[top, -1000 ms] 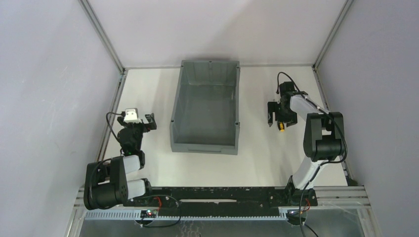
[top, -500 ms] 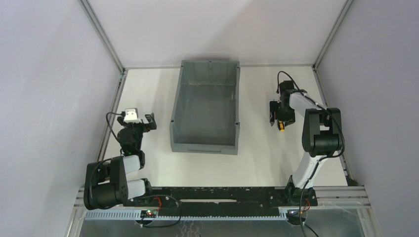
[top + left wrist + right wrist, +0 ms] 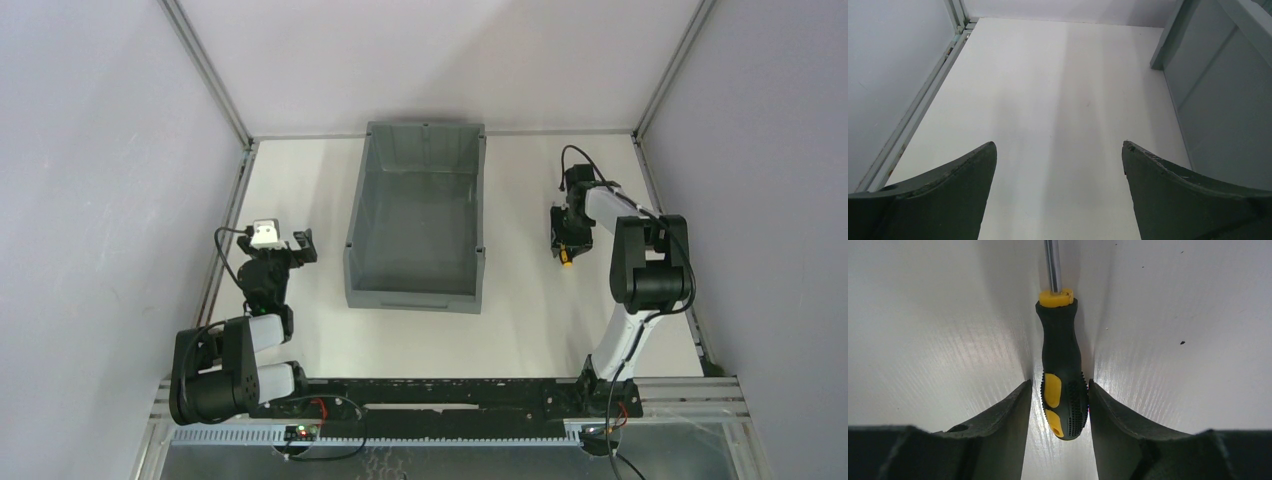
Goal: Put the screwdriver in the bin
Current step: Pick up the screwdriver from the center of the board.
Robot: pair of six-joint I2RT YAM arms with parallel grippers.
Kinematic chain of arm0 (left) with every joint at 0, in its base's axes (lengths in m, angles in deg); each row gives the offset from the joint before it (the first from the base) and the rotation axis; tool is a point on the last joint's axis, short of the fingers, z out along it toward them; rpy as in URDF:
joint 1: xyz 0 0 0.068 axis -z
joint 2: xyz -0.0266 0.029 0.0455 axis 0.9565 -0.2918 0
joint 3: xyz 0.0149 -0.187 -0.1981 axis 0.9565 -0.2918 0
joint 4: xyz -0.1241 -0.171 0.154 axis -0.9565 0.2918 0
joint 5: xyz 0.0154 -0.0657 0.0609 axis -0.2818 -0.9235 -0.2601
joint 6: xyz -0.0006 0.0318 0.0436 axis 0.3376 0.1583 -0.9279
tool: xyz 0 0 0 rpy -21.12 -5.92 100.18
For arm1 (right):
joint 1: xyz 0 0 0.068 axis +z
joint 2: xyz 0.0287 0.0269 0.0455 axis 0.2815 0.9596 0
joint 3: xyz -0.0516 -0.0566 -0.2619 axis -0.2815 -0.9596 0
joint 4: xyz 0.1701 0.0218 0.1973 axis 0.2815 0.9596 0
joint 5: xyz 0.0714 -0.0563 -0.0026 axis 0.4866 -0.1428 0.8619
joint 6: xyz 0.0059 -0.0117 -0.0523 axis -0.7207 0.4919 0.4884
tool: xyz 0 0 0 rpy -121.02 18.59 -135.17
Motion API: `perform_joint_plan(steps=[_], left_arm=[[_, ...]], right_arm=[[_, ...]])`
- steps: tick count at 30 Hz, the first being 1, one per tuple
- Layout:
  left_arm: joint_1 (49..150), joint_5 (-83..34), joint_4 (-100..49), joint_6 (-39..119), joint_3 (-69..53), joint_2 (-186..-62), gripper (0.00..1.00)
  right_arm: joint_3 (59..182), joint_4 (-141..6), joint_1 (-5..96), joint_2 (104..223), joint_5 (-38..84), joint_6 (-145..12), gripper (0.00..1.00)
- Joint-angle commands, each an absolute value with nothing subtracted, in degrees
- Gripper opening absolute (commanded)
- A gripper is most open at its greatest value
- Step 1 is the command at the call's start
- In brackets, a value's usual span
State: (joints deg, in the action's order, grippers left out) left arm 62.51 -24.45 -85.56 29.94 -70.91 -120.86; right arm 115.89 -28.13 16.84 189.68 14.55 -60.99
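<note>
The screwdriver (image 3: 1062,355) has a black and yellow handle and lies flat on the white table, its metal shaft pointing away from the camera. My right gripper (image 3: 1060,385) straddles the handle's butt end. The right finger (image 3: 1118,425) touches the handle, and a thin gap remains at the left finger (image 3: 1003,425). From above, the right gripper (image 3: 562,238) is low over the screwdriver (image 3: 567,257), right of the grey bin (image 3: 415,297). The left gripper (image 3: 300,245) rests open left of the bin, with nothing between its fingers (image 3: 968,175). Nothing lies in the bin.
The bin's left outer wall (image 3: 1218,100) fills the right of the left wrist view. Metal frame rails (image 3: 228,230) and grey walls border the table on both sides and at the back. The right arm's elbow (image 3: 650,270) stands near the right wall.
The right gripper's fingers have closed in from wide apart to snug around the screwdriver handle, and the wrist shifted slightly. The left arm has not moved.
</note>
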Motion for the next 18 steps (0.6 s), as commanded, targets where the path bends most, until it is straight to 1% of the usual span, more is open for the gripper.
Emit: perform_joint_plan(steps=[1, 5, 8, 13, 15, 18], left_arm=[[62.5, -25.3, -91.5, 30.8, -72.5, -120.9, 1.0], [62.5, -25.3, -91.5, 30.8, -72.5, -120.9, 1.0], [62.6, -25.3, -91.4, 30.8, -72.5, -120.9, 1.0], [62.6, -25.3, -91.5, 30.8, -72.5, -120.9, 1.0], [62.6, -25.3, -91.4, 30.8, -72.5, -120.9, 1.0], [62.5, -25.3, -91.5, 30.8, -72.5, -120.9, 1.0]], right_arm=[[117.6, -27.7, 16.7, 190.4, 13.5, -61.2, 0.53], [117.7, -27.6, 16.7, 190.8, 12.9, -61.2, 0.5], [117.9, -27.6, 16.7, 191.1, 12.9, -61.3, 0.45], [118.7, -26.8, 16.7, 192.2, 13.5, -61.3, 0.27], [119.3, -26.2, 16.7, 192.7, 13.6, -61.4, 0.23], [119.7, -26.0, 16.7, 192.6, 13.6, -61.7, 0.19]])
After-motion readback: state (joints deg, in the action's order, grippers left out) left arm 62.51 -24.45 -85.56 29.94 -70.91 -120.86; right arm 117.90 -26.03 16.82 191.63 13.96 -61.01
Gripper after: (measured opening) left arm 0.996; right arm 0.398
